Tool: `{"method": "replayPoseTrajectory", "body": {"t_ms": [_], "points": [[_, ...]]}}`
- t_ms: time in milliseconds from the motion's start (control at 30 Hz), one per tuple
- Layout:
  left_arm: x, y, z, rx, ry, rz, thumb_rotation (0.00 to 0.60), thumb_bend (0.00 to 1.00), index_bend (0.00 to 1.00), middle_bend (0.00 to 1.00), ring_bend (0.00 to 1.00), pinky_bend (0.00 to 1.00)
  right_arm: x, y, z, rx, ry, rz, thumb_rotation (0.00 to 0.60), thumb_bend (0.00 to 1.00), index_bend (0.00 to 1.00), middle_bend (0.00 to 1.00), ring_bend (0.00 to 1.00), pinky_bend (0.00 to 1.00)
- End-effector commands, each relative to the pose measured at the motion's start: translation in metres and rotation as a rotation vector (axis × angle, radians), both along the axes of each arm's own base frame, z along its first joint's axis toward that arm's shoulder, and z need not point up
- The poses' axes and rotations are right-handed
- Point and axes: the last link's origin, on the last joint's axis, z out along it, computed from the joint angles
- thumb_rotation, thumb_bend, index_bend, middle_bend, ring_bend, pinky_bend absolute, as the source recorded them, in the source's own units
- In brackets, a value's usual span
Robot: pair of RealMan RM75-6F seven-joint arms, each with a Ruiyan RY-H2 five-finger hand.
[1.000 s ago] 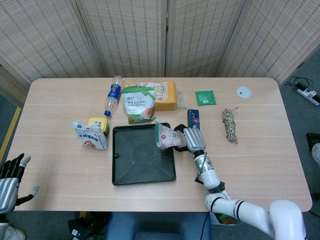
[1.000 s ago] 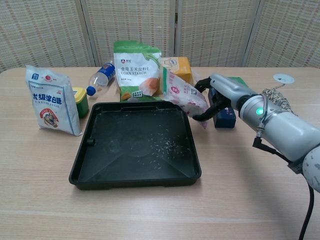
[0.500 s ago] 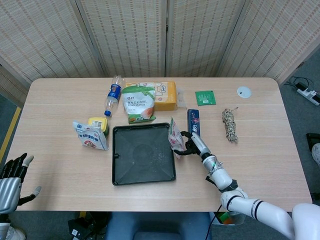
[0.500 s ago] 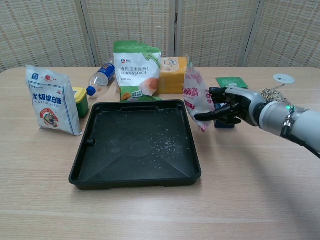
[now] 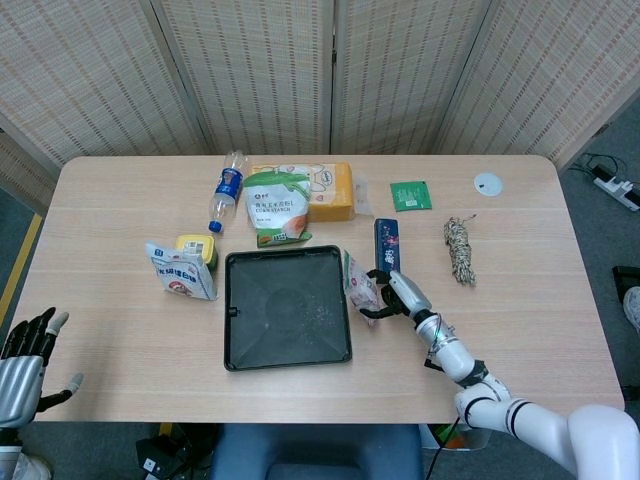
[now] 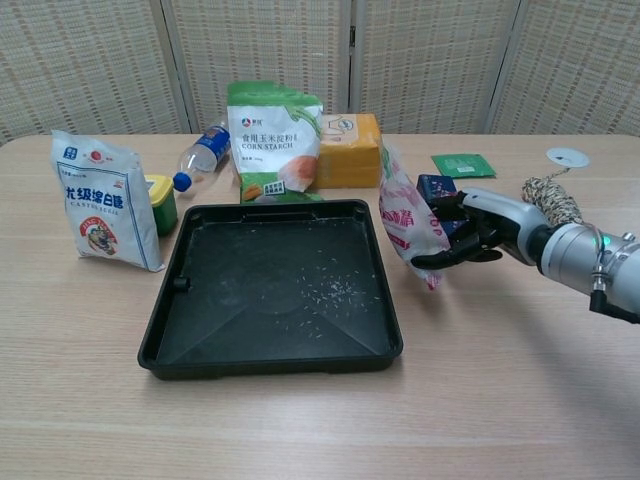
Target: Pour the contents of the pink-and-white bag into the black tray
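Two hands show. The right hand (image 6: pixel 470 232) reaches in from the right side with its forearm stretched low over the bench (image 6: pixel 520 400), palm turned toward the tray (image 6: pixel 275 350). Its dark fingers (image 6: pixel 440 258) wrap the pink-and-white bag (image 6: pixel 408 218) from the right and hold it. The bag stands nearly upright, leaning slightly, just beside the tray's right rim and outside it; from the chest view I cannot tell whether its bottom touches the bench. In the head view the same hand (image 5: pixel 388 294) and bag (image 5: pixel 358 285) sit close against the tray's right edge (image 5: pixel 347 300), with the arm running back toward the lower right corner.

Scattered pale grains (image 6: pixel 335 290) lie on the tray floor, mostly right of centre.

The left hand (image 5: pixel 25 350) hangs off the bench's near left corner, holding nothing, fingers apart and pointing up.

Behind the tray stands a corn starch bag (image 6: pixel 273 140) with a yellow pack (image 6: pixel 348 150) beside it. A bottle (image 6: pixel 200 155) lies further left. A white bag (image 6: pixel 100 200) stands left of the tray, with a yellow tub (image 6: pixel 160 200) next to it. Just behind the right hand lies a dark blue box (image 6: pixel 436 190).
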Motion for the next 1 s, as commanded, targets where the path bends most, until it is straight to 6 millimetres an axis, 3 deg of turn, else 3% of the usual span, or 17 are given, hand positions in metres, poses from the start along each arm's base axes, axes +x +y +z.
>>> {"method": "replayPoseTrajectory", "body": {"t_ms": [33,367,1000], "points": [[0.000,0.000,0.000,-0.002,0.000,-0.001,0.600,0.32,0.00,0.03,0.05,0.00,0.000,-0.001,-0.005,-0.002,0.018,0.017,0.600,0.49,0.69,0.55,0.83,1.00],[0.001,0.001,0.000,-0.002,0.002,0.001,0.600,0.32,0.00,0.03,0.05,0.00,0.002,-0.003,-0.016,0.012,0.008,0.047,0.600,0.49,0.61,0.49,0.81,1.00],[0.006,0.001,-0.001,-0.001,0.004,-0.012,0.600,0.32,0.00,0.03,0.05,0.00,-0.007,0.001,-0.030,0.073,-0.013,0.076,0.600,0.49,0.12,0.17,0.71,0.89]]}}
